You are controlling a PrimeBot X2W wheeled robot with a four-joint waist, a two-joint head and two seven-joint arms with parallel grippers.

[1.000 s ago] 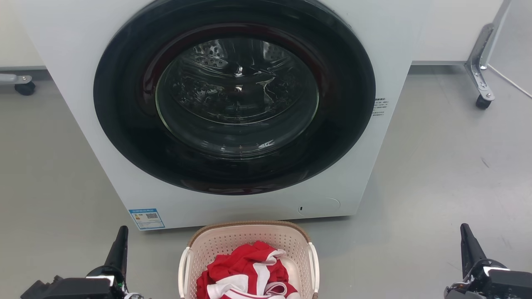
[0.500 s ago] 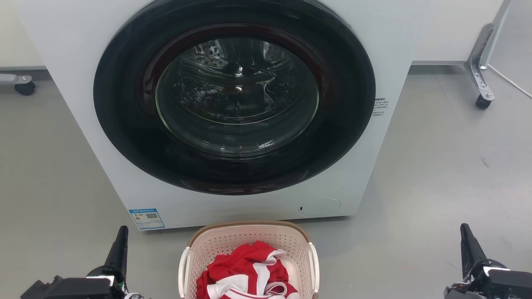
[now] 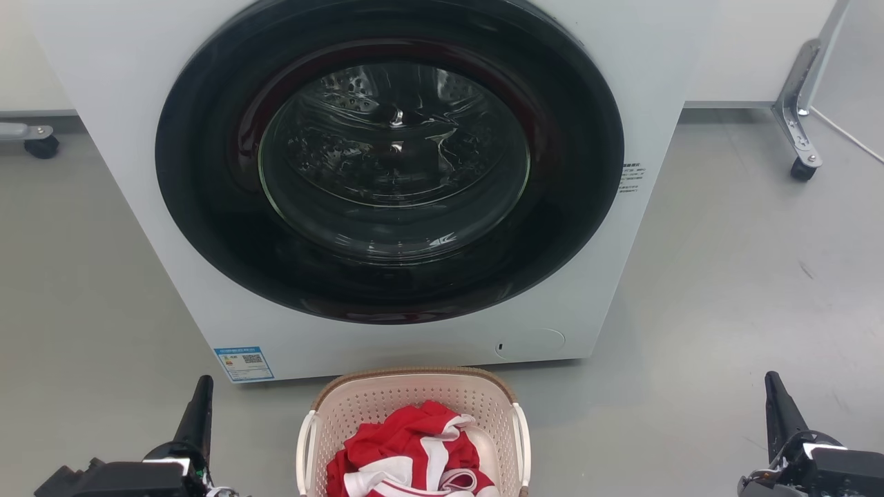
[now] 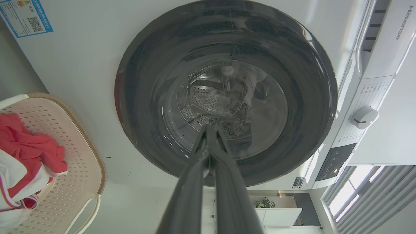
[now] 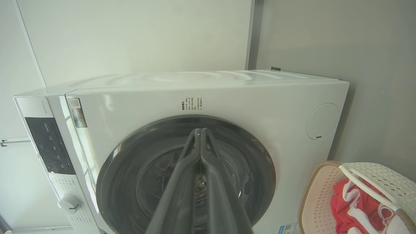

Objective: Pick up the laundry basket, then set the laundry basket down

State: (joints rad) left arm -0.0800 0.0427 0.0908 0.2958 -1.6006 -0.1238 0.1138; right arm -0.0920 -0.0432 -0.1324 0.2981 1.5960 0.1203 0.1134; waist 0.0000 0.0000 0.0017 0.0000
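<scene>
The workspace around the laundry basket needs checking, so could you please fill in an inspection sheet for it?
Surface: grey floor, a few faint scuffs.
Job's things: laundry basket stands on the floor just in front of the washing machine, holding red and white clothes; not gripped.
Clutter: nothing seen.
Grippers: left gripper and right gripper both shut and empty, one on either side of the basket, apart from it.
Cables: thin white line on the floor at far right, possibly a cable.
Surroundings: machine door closed; castered metal leg at the far right.
</scene>
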